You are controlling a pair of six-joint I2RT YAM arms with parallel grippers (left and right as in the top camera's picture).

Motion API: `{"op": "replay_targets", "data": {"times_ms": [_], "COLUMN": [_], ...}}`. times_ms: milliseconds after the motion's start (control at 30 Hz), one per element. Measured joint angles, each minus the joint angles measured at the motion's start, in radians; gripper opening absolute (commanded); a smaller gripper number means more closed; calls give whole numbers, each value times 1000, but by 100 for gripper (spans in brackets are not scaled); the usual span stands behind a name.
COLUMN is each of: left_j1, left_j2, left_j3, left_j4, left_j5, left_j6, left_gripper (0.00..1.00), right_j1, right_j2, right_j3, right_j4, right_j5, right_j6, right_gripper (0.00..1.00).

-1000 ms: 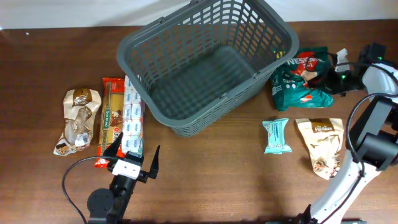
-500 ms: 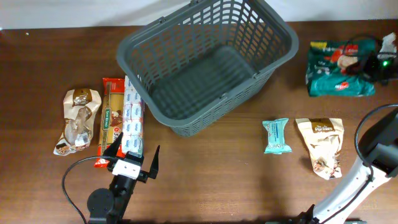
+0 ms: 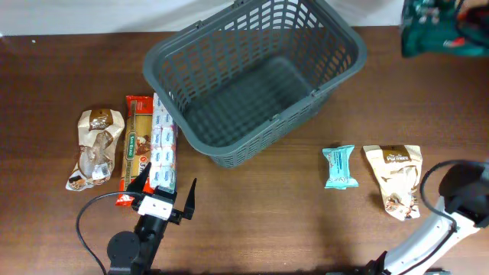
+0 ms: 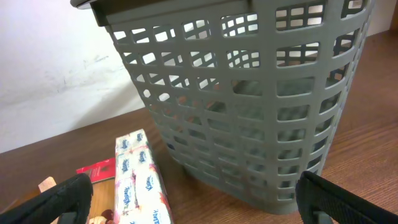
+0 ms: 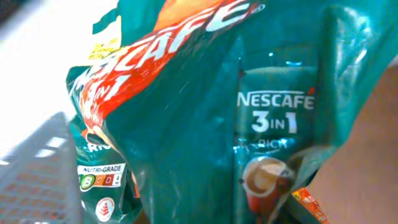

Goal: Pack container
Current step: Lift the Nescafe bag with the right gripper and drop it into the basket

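The container (image 3: 252, 76), a big dark grey lattice basket, stands at the back middle of the table with nothing inside; its slotted wall fills the left wrist view (image 4: 249, 106). A green Nescafe bag (image 3: 439, 30) hangs in the air at the far right corner, beyond the container's right end. My right gripper (image 3: 466, 23) is shut on it there, mostly hidden by the bag. The bag (image 5: 205, 124) covers the right wrist view, hiding the fingers. My left gripper (image 3: 164, 198) stands open low at the front left, nothing between its fingers (image 4: 56, 199).
Left of the container lie a tissue pack (image 3: 163, 149), a red pasta packet (image 3: 137, 149) and a beige snack bag (image 3: 95, 149). At the right front lie a small teal packet (image 3: 339, 166) and a beige pouch (image 3: 397, 179). The right arm's base (image 3: 451, 206) stands near them.
The green Nescafe bag has gone from the table beside the container's right end up and away to the far right corner, carried by the right gripper. The left arm has not moved.
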State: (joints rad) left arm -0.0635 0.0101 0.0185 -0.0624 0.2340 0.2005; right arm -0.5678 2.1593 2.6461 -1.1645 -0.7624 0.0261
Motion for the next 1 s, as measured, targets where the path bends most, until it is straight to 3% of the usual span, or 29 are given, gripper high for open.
{"op": "replay_targets", "data": {"times_ms": [233, 433, 767, 1000], "left_j1": [0, 0, 0, 0], "left_j2": [0, 0, 0, 0], "left_j3": [0, 0, 0, 0], "left_j4": [0, 0, 0, 0], "left_j5": [0, 0, 0, 0], "left_j6": [0, 0, 0, 0], "left_gripper": [99, 99, 99, 99], "right_j1": [63, 305, 684, 731], "right_j2": [-118, -165, -101, 11], "right_j3": [140, 154, 151, 151], "right_j4": [-3, -46, -162, -236], "right_j5": [-158, -171, 161, 285], "right_j6": [27, 26, -63, -91], "right_gripper": [4, 3, 4, 4]}}
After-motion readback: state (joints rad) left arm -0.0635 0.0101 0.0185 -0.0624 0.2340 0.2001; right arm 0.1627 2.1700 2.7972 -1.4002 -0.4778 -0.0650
